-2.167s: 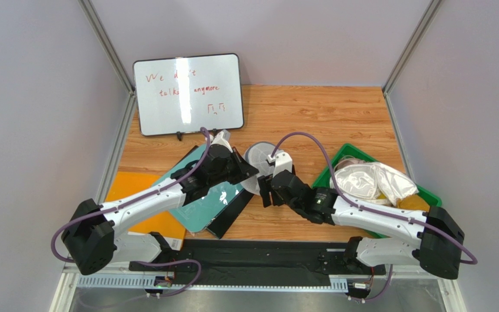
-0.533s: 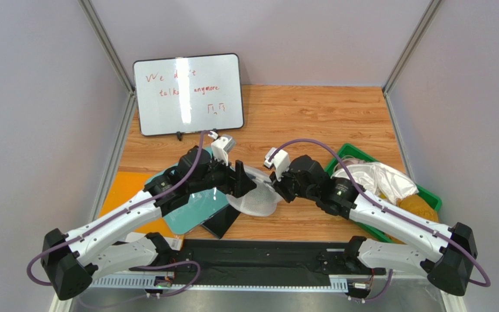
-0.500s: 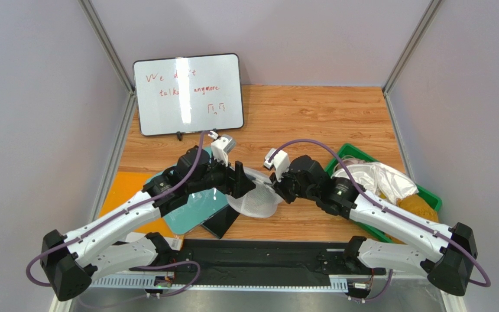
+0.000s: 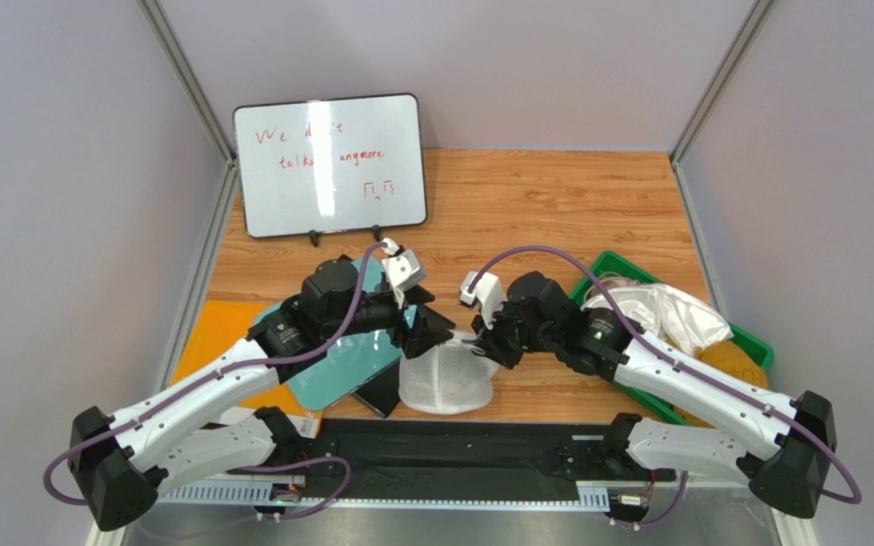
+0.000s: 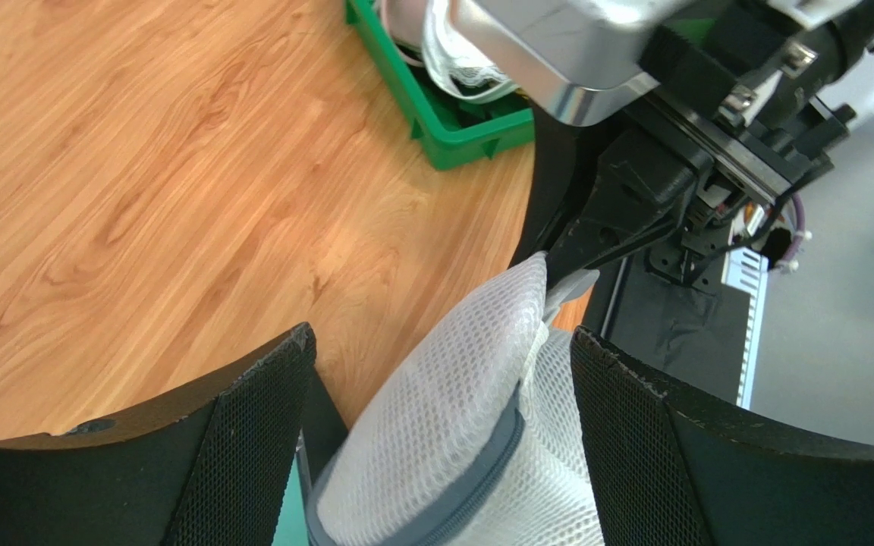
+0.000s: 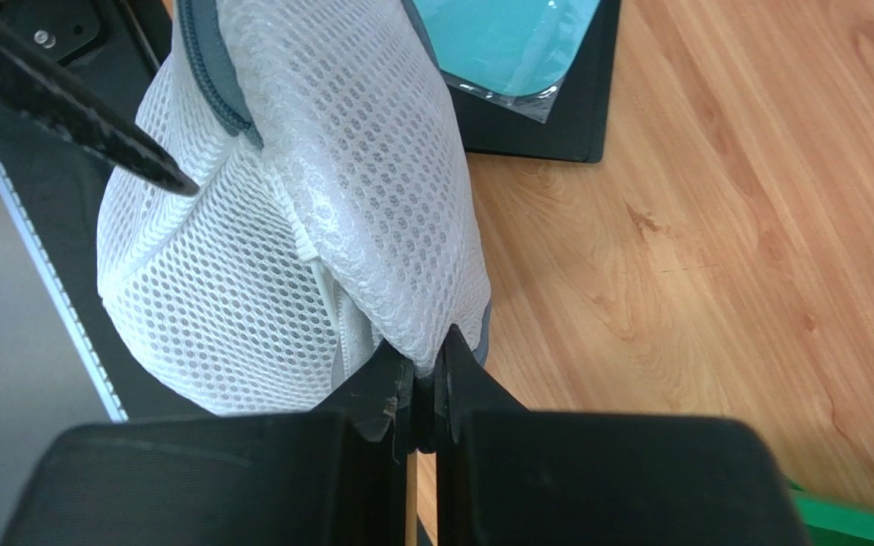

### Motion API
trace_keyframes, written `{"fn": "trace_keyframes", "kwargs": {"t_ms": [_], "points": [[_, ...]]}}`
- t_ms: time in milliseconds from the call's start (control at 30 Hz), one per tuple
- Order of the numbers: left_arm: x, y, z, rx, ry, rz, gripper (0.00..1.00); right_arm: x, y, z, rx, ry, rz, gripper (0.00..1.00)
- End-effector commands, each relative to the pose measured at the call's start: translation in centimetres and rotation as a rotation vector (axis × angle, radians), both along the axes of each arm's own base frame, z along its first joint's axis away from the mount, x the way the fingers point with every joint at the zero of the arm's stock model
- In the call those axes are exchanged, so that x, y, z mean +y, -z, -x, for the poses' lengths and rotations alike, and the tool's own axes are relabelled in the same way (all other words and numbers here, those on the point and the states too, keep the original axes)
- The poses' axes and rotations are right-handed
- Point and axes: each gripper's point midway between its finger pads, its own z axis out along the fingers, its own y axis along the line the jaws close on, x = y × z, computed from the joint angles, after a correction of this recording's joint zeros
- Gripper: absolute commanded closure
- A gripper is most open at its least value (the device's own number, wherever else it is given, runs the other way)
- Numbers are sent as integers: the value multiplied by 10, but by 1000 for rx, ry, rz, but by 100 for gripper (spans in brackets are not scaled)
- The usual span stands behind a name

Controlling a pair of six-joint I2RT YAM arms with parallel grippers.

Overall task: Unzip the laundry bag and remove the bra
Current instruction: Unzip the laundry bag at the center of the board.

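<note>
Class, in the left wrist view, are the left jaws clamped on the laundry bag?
No, the left jaws stand wide apart, the laundry bag between them.

The top view is bright and even, lit from above. A white shine runs down the whiteboard (image 4: 330, 165). Shadows on the wooden surface (image 4: 544, 205) are soft. In the left wrist view, the metal part (image 5: 556, 57) at 1 o'clock glares and is blurry. In the right wrist view, the right gripper (image 6: 425, 358) at 6 o'clock is dark and fuzzy; the laundry bag (image 6: 293, 228) is sharp.
</note>
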Motion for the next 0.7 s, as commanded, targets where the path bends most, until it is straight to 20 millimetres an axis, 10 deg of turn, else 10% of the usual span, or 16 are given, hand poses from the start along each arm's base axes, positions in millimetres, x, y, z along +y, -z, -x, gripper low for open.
{"fn": "trace_keyframes", "kwargs": {"t_ms": [0, 500, 600, 667], "points": [[-15, -10, 7, -105, 126, 45, 12, 12, -34, 1, -23, -41, -102, 100], [-22, 26, 25, 47, 215, 12, 44, 8, -43, -12, -15, -13, -148, 100], [-23, 32, 28, 78, 228, 4, 65, 9, -46, -13, -14, -10, -157, 100], [-21, 40, 26, 106, 207, -19, 97, 7, -46, -20, -22, 34, -147, 96]]}}
